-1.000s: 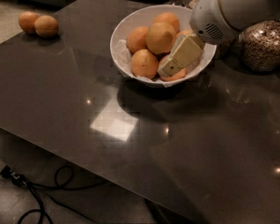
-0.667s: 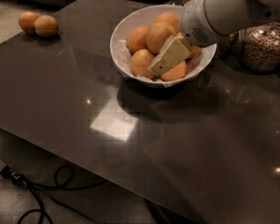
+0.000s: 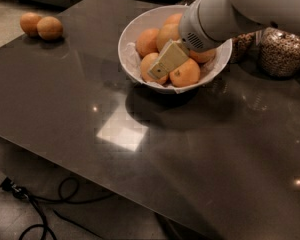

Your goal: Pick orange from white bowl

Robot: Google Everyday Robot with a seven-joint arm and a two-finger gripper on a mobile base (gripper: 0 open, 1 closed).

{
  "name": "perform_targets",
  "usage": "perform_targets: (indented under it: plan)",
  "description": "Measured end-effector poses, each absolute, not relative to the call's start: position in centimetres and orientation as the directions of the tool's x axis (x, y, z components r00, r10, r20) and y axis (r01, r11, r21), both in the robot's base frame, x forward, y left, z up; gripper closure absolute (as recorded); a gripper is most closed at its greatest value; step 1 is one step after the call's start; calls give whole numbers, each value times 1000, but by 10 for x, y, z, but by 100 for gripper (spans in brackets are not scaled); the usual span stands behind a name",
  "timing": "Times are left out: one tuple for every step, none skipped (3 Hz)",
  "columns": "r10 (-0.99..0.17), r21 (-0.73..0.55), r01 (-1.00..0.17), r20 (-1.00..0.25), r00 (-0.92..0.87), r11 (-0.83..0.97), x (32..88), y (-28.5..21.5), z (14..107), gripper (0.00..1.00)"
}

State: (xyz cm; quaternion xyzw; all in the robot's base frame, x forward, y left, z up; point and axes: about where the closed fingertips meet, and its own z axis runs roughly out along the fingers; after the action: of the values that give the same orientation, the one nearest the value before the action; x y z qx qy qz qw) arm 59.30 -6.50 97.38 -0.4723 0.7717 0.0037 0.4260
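The white bowl stands at the back middle of the dark table, lined with crinkled white paper and holding several oranges. The largest orange lies in the middle of the pile. My gripper reaches down into the bowl from the upper right on the white arm. Its beige end lies slanted across the pile, just in front of the big orange and between two front oranges. The arm hides the back right of the bowl.
Two separate oranges lie together at the far left of the table. Glass jars of nuts stand right of the bowl. The table's front edge runs diagonally below, with a black cable on the floor.
My gripper has moved left and lower, from the bowl's right rim to the middle of the orange pile. The oranges and the bowl have not visibly moved.
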Motion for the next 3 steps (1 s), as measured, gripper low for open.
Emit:
perform_targets:
  plan:
    - [-717,-402,-728,-675,-174,555,609,-60,971,0]
    - [-699,-407,-733,-703,-129,545,623,-59,975,0]
    - [-690,-418,-734,-717,-95,536,632,-59,978,0]
